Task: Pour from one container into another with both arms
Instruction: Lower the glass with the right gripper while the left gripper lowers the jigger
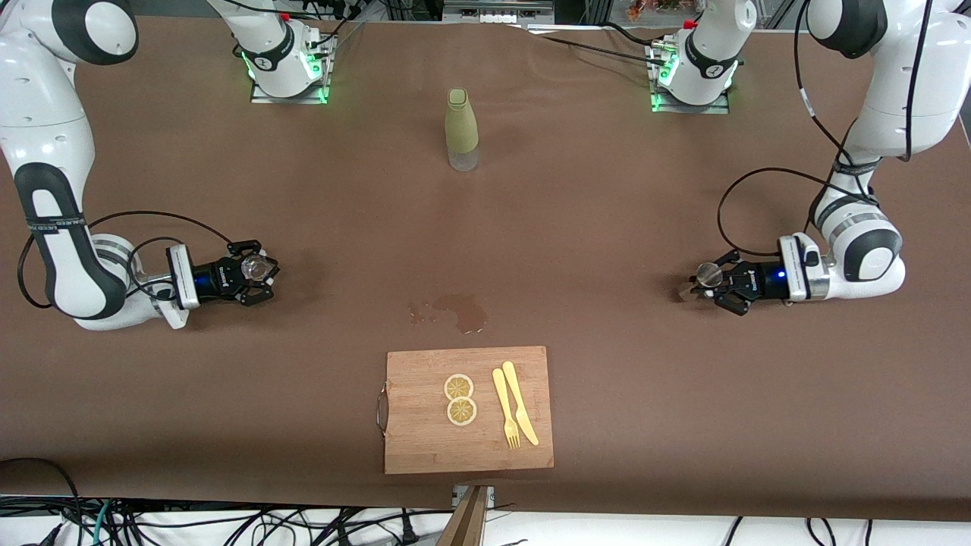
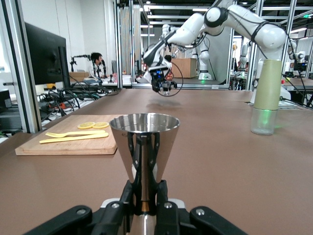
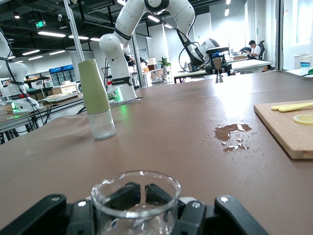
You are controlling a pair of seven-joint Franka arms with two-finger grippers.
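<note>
Colours on the desk
Brown desk (image 1: 607,227); olive-green bottle (image 1: 461,121), clear base; tan board (image 1: 425,440); yellow cutlery (image 1: 514,406); silver cup (image 2: 144,142).

**Even overhead light, soft shadows**

Ceiling strip lights fill the room brightly and evenly. The brown worktop (image 1: 607,227) shows only faint shadows, with a pale sheen in the right wrist view. Green lamps glow at both arm bases. Distant background looks slightly soft; nearby objects stay crisp.

Brown table (image 1: 607,227) — tall olive-green bottle with clear base (image 1: 461,130); wet spill patch (image 1: 455,311); wooden cutting board (image 1: 468,409) bearing two lemon slices (image 1: 460,399), yellow plastic fork (image 1: 505,407), yellow plastic knife (image 1: 520,401); left gripper (image 1: 709,286) holding a metal cup (image 1: 702,279); right gripper (image 1: 254,273) holding a clear glass (image 1: 256,267).
</note>
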